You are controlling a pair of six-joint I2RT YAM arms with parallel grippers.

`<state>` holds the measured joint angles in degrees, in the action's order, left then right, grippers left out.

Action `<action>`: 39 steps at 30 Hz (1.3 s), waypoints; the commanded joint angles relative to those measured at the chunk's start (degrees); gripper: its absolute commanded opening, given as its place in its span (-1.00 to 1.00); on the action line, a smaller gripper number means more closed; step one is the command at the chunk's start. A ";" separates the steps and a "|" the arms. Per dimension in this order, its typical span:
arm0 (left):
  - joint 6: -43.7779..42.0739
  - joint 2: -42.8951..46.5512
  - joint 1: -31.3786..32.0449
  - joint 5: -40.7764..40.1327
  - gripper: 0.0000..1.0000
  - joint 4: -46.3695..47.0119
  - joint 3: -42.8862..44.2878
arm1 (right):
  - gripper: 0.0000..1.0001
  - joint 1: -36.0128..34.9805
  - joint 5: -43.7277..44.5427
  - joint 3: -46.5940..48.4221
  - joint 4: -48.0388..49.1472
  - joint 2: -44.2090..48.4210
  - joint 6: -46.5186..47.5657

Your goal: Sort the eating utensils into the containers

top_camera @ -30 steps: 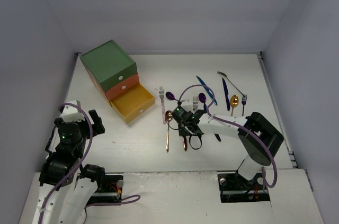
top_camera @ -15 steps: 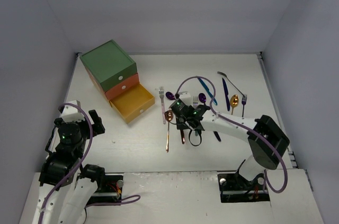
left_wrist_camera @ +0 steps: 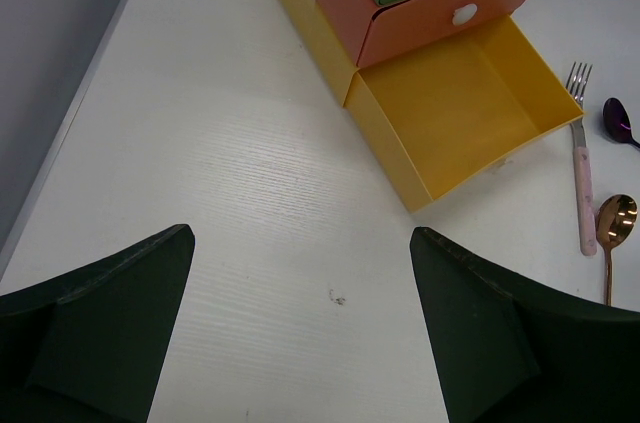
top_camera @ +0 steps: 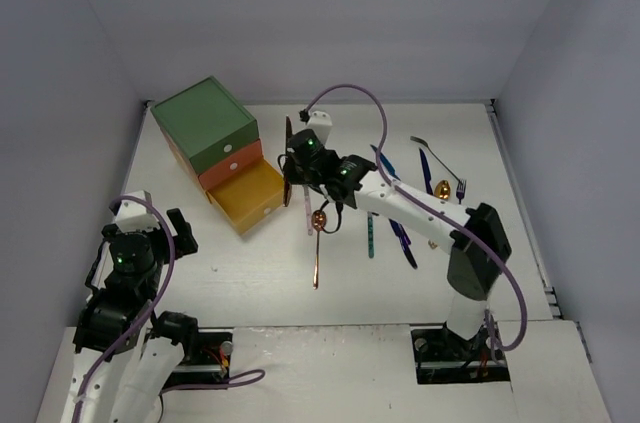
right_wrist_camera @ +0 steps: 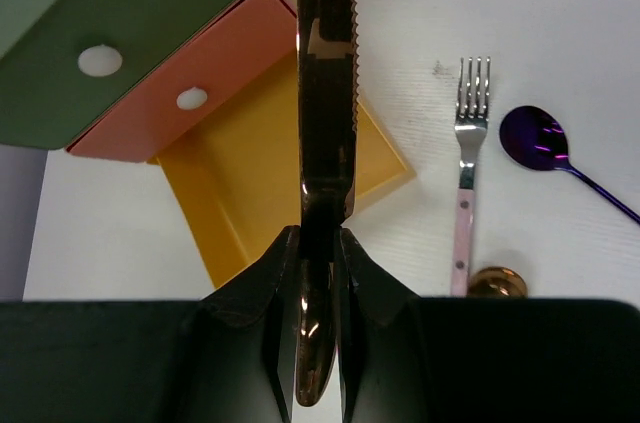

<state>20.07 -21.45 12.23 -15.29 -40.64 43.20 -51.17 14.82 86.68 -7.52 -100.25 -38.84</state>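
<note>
Right claw (right_wrist_camera: 318,239) is gripping copper knife (right_wrist_camera: 325,93), yellow drawer (right_wrist_camera: 250,193) lying open just beneath; lowering and releasing probably coming next.

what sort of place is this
Probably a robot lab test cell: plain grey walls box in a white table, left arm and right arm are bolted at its near edge, and coloured cutlery lies beside a small drawer chest.

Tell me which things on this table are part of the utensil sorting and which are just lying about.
Part of the job: shiny copper serrated knife in the right claw; open yellow box drawer; pink-handled steel fork; glossy purple spoon; shiny copper spoon.
Not part: purple arm cable; left claw, open and empty.
</note>
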 commanded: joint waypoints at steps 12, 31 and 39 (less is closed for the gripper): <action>0.69 -0.96 -0.65 -0.58 0.75 1.99 1.08 | -1.00 -2.07 0.23 14.13 11.63 -19.01 -14.96; 0.49 -0.93 -0.63 -0.15 0.75 2.15 1.04 | -1.00 -2.80 -2.81 17.09 16.61 -24.31 -20.40; 0.41 -1.03 -0.63 -0.08 0.75 2.15 1.10 | -1.00 -2.88 -4.82 17.71 16.66 -28.50 -20.14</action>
<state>20.12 -21.45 11.92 -15.27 -40.69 43.20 -53.36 11.28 101.93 5.00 -128.02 -58.42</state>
